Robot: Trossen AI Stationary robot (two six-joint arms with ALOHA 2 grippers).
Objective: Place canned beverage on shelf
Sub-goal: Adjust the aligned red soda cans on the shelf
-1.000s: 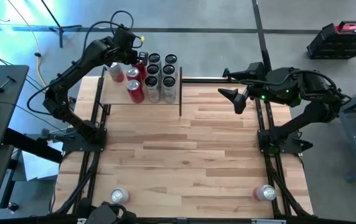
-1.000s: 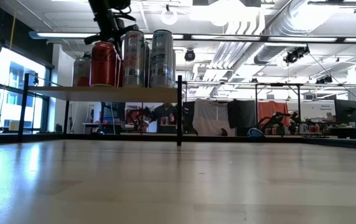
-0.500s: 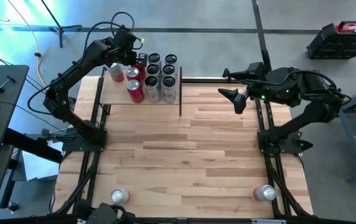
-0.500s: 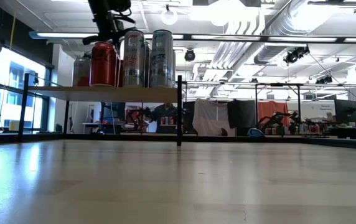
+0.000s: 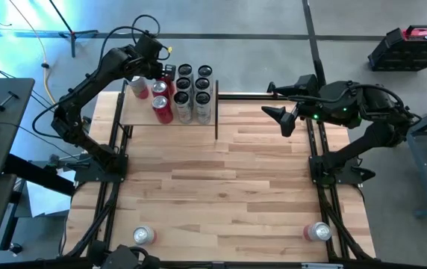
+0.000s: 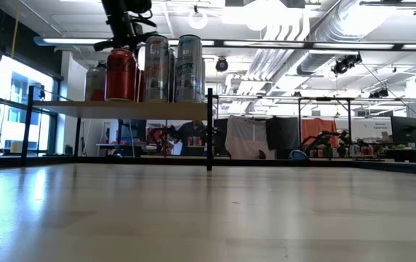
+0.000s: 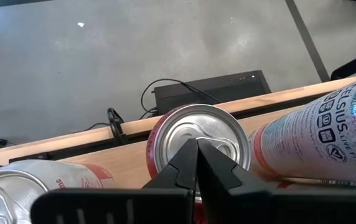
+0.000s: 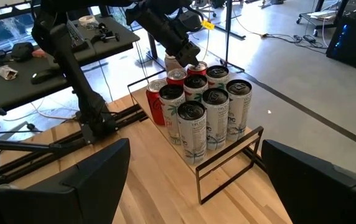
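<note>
Red can (image 7: 198, 140), brushed-aluminium top with pull tab, stands upright at the back of the shelf (image 5: 135, 116), a pale wood plank framed by thin black posts. Beside it stand more cylinders: red cans (image 5: 161, 108) and tall white-and-grey printed cans (image 5: 191, 93).

Left gripper (image 7: 196, 163) just above the can top, dark fingers pressed together, holding nothing.

Right gripper (image 5: 281, 112) spread wide, well apart over the butcher-block tabletop (image 5: 221, 187).

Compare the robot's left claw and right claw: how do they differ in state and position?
The left claw is shut, fingers pressed together; the right claw is open. The left claw hovers over a red can on the shelf; the right claw hangs over the table's back right part, away from any can. Neither holds anything.
</note>
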